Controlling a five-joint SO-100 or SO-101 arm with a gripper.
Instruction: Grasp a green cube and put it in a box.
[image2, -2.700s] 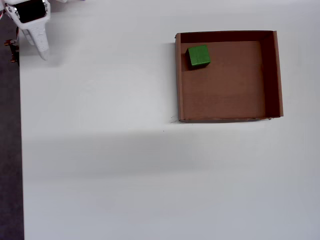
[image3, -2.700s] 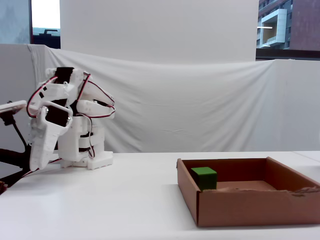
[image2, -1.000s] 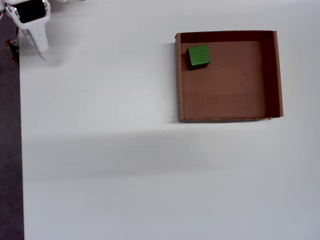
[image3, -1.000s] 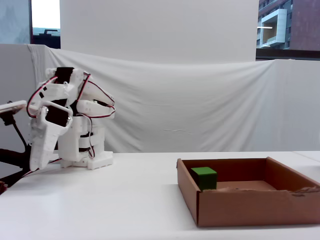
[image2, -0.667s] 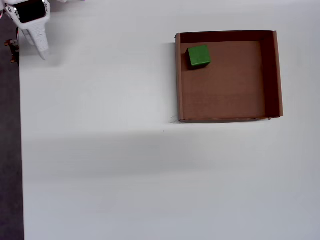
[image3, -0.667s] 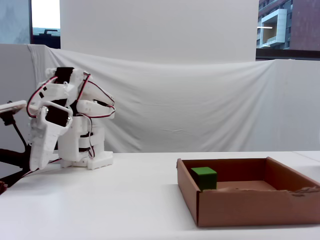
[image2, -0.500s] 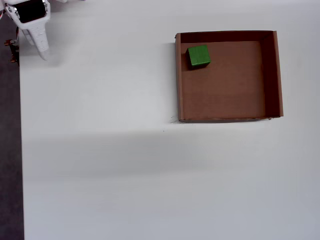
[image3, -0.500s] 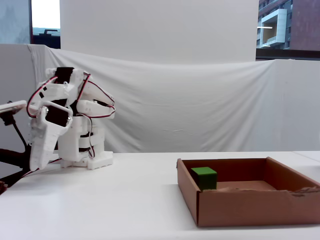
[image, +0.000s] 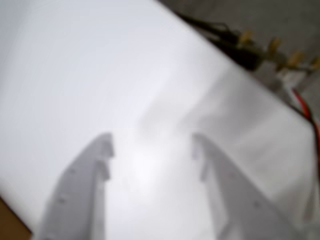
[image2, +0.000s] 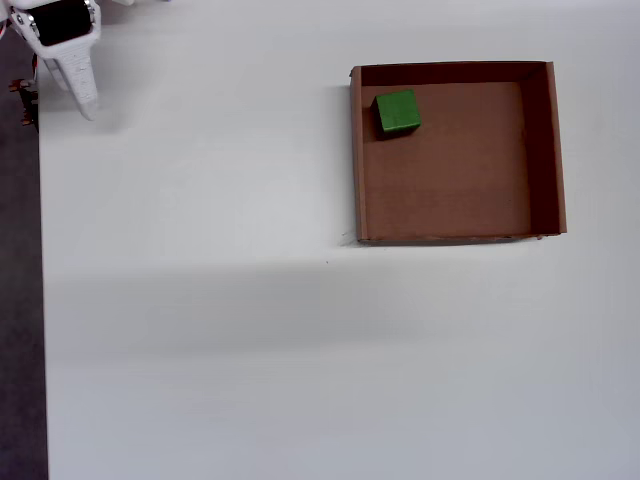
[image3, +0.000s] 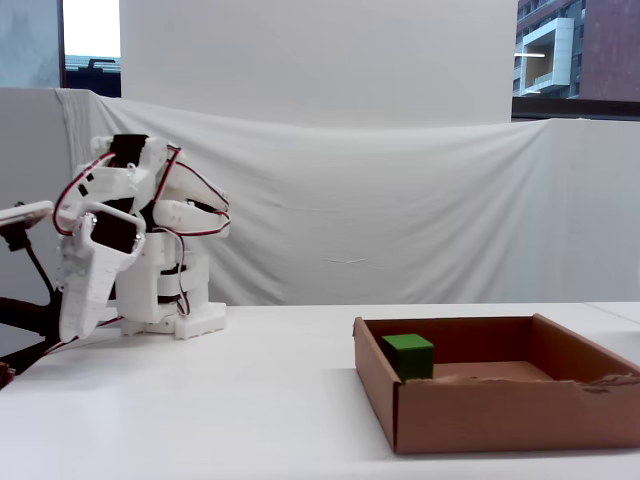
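In the wrist view the gripper (image: 152, 150) points down at bare white table (image: 100, 75); its two fingers stand apart with nothing between them, so the hand is released and empty. The picture is blurred. A tangle of wires (image: 260, 50) lies past the table's edge at the upper right of this view. No cube appears here, but a bit of the box shows at the lower left.

In the overhead view the gripper (image2: 80, 95) sits at the table's top-left corner, well apart from the box (image2: 545, 150), which lies toward the top-right part of the tabletop. One green cube (image2: 397, 112) rests on the box floor, tucked into its top-left corner near both walls. That placement suggests the cube is already delivered and the arm is folded out of the way.

In the fixed view the arm (image3: 130, 250) is folded near the table's far-left edge, gripper (image3: 75, 320) hanging down. One green cube (image3: 409, 355) sits inside one box (image3: 500, 420), near its left wall. Counted: one cube, one box, one arm.
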